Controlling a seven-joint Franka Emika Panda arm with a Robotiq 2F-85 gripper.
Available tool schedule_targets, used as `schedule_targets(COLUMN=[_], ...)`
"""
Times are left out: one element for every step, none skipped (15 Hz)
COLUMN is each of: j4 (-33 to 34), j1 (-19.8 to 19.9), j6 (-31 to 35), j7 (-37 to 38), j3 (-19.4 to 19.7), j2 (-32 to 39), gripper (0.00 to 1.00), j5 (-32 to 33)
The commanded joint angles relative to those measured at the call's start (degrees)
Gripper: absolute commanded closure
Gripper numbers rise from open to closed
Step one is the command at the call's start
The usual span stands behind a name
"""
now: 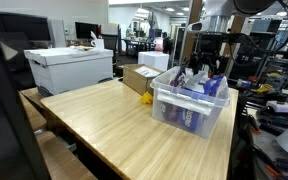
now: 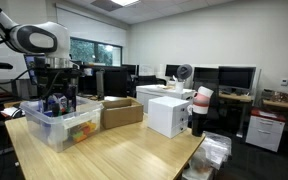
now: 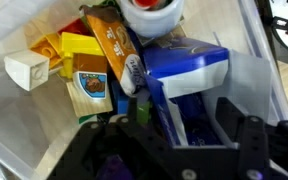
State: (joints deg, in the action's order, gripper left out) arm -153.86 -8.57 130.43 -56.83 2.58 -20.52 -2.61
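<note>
Wrist view — blue box (image 3: 189, 66); writing illegible

You are not getting any lettering you can read in these views. In the wrist view, the orange packet (image 3: 112, 45) is showing dark print along its face, but it is coming through too blurred to make out. The light wooden block (image 3: 89, 88) is carrying a picture label whose words are staying too small to tell. The blue-and-white carton (image 3: 189, 68) is showing white script too blurred to read. In both exterior views everything is appearing too small for any sign or brand to be legible.
</note>
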Motion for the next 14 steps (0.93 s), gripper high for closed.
schedule_targets(j4=[-0.68,-0.69,-0.69,-0.69,-0.68,-0.66,-0.65,-0.65,-0.64,-0.64,-0.63,-0.64,-0.64,-0.62], j1=[0.04,0.04,0.05,0.05,0.08,0.07,0.09,0.09,0.10,0.13,0.13,0.15,0.15,0.15], j6=[0.51,0.51,0.50,0.48,0.50,0.46,0.46,0.47,0.48,0.55,0.56,0.66,0.64,0.63], j7=[1.73,1.74,1.75,1.74,1.81,1.78,1.80,1.80,1.81,1.82,1.82,1.83,1.85,1.84], j3=[-0.48,-0.48,-0.48,-0.49,-0.51,-0.47,-0.47,-0.47,-0.47,-0.46,-0.47,-0.47,-0.48,-0.46], j2=[-0.18,-0.19,-0.18,-0.18,-0.12,-0.11,-0.11,-0.12,-0.11,-0.05,-0.04,-0.03,-0.02,-0.01], gripper=[0.49,0.55,0.62,0.68,0.73,0.82,0.91,0.95,0.97,1.00,1.00,1.00,1.00,1.00], j5=[-0.14,-0.13,-0.12,-0.09,-0.04,-0.10,-0.08,-0.08,-0.08,-0.03,-0.03,0.01,0.02,-0.01])
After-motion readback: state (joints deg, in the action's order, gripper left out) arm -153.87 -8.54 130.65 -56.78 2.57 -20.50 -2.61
